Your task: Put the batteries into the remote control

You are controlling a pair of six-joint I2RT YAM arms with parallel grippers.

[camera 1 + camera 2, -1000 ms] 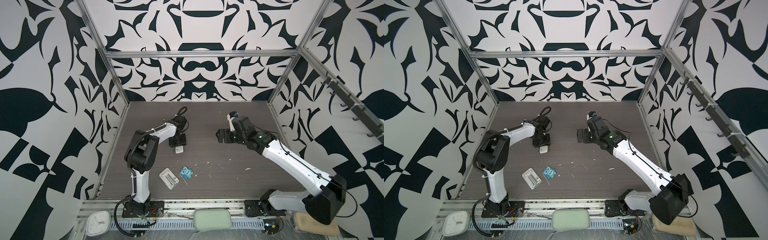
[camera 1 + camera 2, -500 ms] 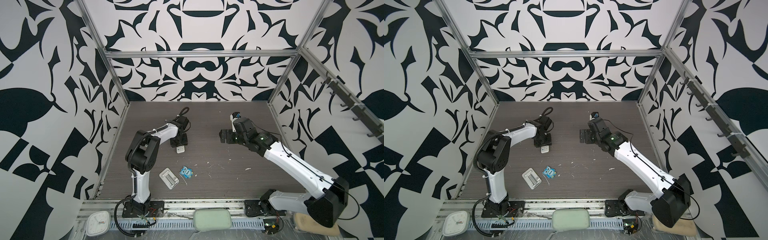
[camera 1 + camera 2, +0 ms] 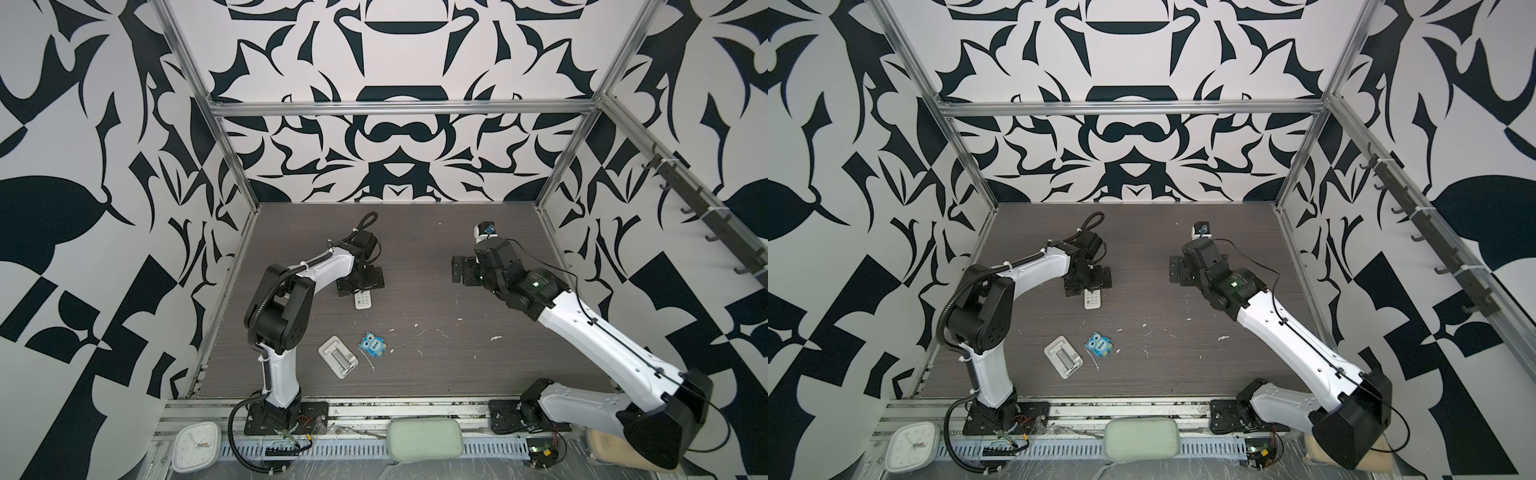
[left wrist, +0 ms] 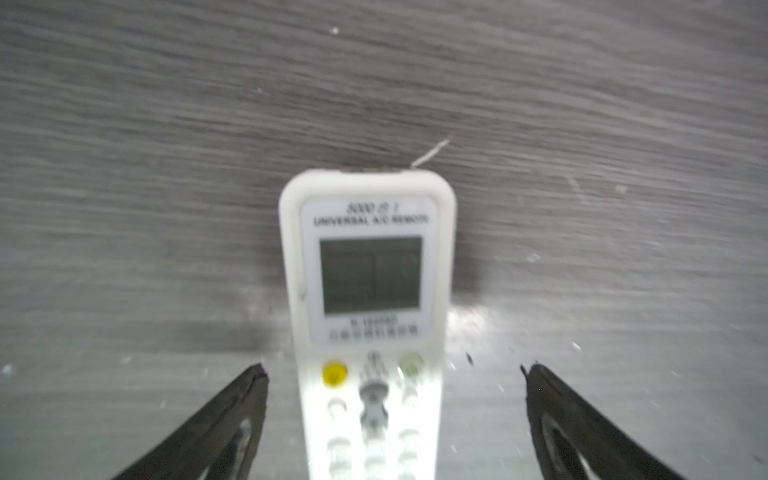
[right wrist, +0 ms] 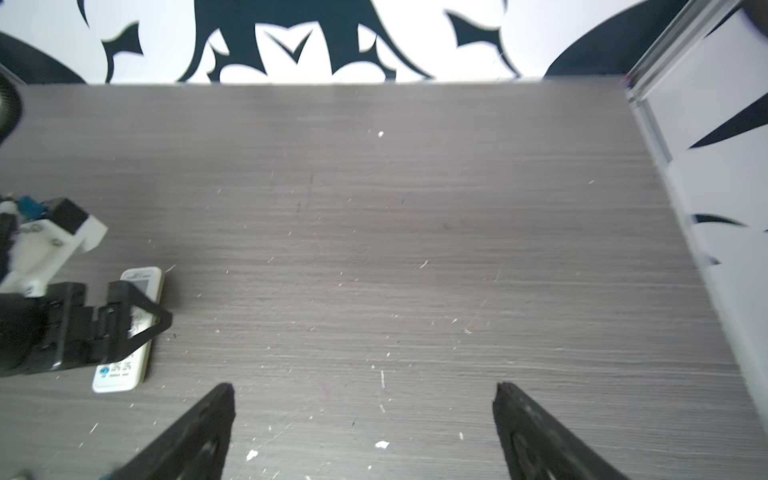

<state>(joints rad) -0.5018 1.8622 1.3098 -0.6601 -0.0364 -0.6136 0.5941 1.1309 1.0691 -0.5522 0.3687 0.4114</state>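
Two claws: left gripper (image 4: 392, 368) and right gripper (image 5: 363, 385) gape wide, empty.
A/C remote control (image 4: 368, 270): between left jaws, untouched; we judge it light, stiff, slick; grip its long edges.

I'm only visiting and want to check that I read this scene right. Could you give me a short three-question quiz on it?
1. True or false: the left fingers are clamped on the remote control.
2. Which side of the remote control faces up? A) screen and buttons B) plain back C) a narrow edge
3. What do the right fingers hold?

Key
1. False: they stand open, one on each side of it, not touching it.
2. A.
3. Nothing: they are open above the table.
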